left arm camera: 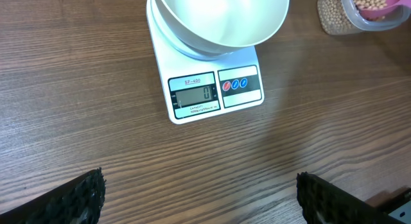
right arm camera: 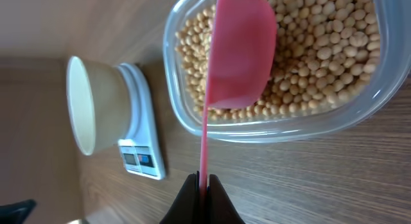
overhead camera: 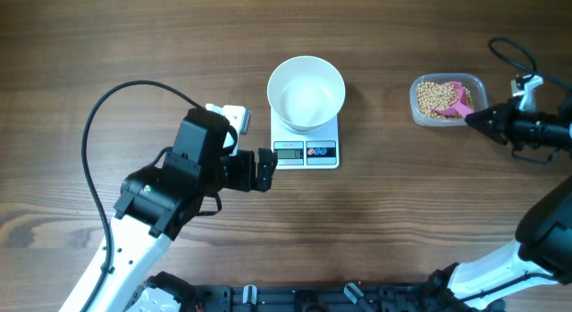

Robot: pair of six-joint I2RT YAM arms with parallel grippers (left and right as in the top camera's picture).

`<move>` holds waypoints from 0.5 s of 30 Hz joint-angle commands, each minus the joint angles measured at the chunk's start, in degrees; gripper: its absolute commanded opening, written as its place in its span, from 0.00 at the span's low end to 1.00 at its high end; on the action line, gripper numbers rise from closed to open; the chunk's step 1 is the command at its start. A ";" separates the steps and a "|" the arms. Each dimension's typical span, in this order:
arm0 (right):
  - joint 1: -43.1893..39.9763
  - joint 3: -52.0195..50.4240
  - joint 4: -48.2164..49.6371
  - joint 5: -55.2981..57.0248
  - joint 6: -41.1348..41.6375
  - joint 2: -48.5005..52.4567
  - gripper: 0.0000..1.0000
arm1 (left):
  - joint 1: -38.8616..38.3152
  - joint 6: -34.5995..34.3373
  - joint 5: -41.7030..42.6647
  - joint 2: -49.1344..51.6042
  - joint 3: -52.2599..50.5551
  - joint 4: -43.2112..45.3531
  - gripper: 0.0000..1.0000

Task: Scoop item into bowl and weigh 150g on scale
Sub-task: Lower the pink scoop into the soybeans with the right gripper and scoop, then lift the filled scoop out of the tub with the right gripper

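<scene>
Both right fingers (right arm camera: 187, 203) pinch the scoop (right arm camera: 241, 54) inside the tub (right arm camera: 289, 131).

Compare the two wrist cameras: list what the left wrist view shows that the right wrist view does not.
Left wrist only: the grey display of the small white square kitchen scale, readable as zero, and the open left tool. Right wrist only: the shut right tool pinching the handle of the pink plastic scoop, and a close look at the small round beige beans. Both: the round white bowl on the scale, and the clear plastic tub holding beans and scoop.
</scene>
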 commanded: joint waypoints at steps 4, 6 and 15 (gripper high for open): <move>-5.09 -0.31 -3.43 -10.62 -3.67 1.16 0.04 | -0.20 -0.28 -0.76 0.13 -0.48 0.13 1.00; -5.77 -0.31 -4.13 -10.80 -3.91 1.16 0.04 | -0.20 -0.28 -0.76 0.13 -0.48 0.13 1.00; -6.16 -0.31 -7.72 -14.53 -6.58 1.16 0.04 | -0.20 -0.28 -0.76 0.13 -0.48 0.13 1.00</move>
